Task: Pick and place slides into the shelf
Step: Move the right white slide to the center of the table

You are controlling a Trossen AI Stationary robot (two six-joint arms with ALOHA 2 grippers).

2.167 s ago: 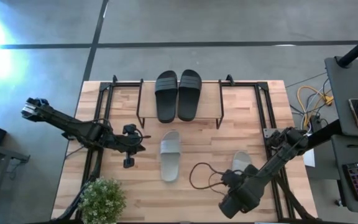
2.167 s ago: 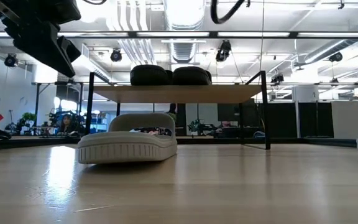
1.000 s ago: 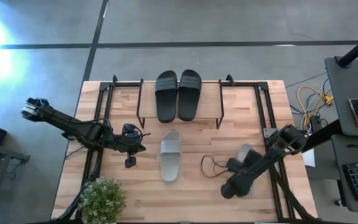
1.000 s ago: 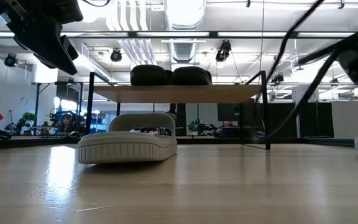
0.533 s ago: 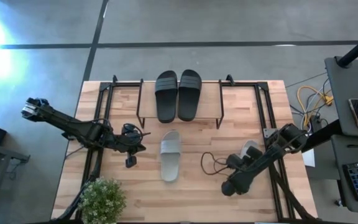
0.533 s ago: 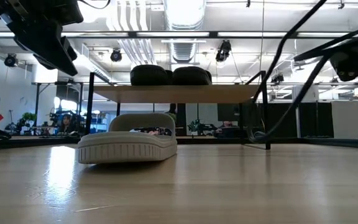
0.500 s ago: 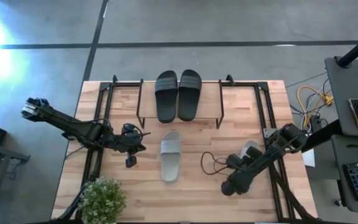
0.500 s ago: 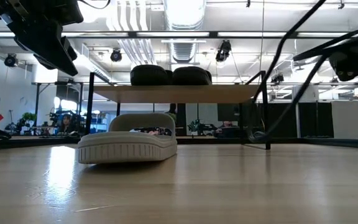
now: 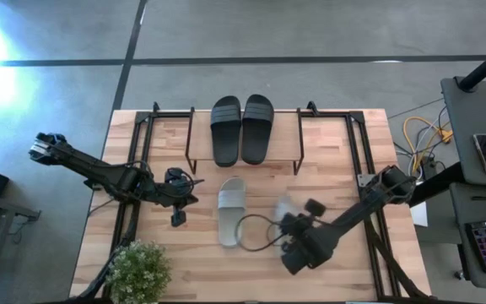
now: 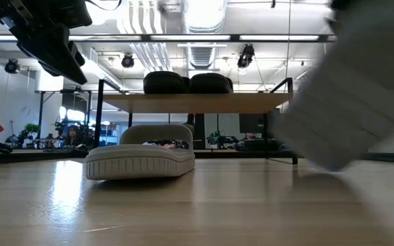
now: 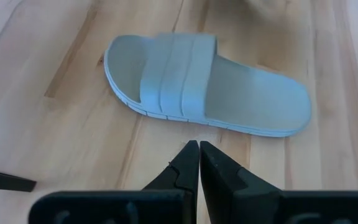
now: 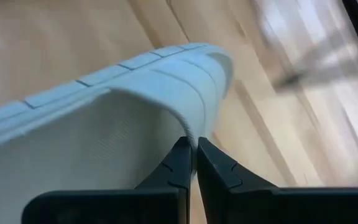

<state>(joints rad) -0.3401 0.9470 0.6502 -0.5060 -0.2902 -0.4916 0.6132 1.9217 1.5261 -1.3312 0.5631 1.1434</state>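
Two black slides (image 9: 241,128) lie side by side on the shelf's plank top (image 9: 285,139) at the table's far middle. One pale slide (image 9: 231,211) rests sole-down on the table in front of the shelf. The second pale slide (image 12: 104,124) is in the air right of it, a blurred pale mass (image 10: 351,96) in the low view, with my right gripper (image 12: 193,149) shut on it. My left gripper (image 11: 199,152) hovers shut left of the resting pale slide (image 11: 204,84), touching nothing. My right gripper pinches the pale slide by the edge of its wide strap (image 12: 191,127) between its two fingers. The slide is lifted clear of the table and tilted, as the low view shows.
A small green plant (image 9: 139,270) stands at the near left corner. A black cable loop (image 9: 256,232) hangs off my right arm over the table. Black frame rails (image 9: 357,160) run along both sides of the tabletop. Bare wood lies near the front edge.
My right gripper has swung from the table's right side toward its middle. The pale slide has come up off the table with it and now hangs tilted above the wood. The other slides and my left arm have kept still.
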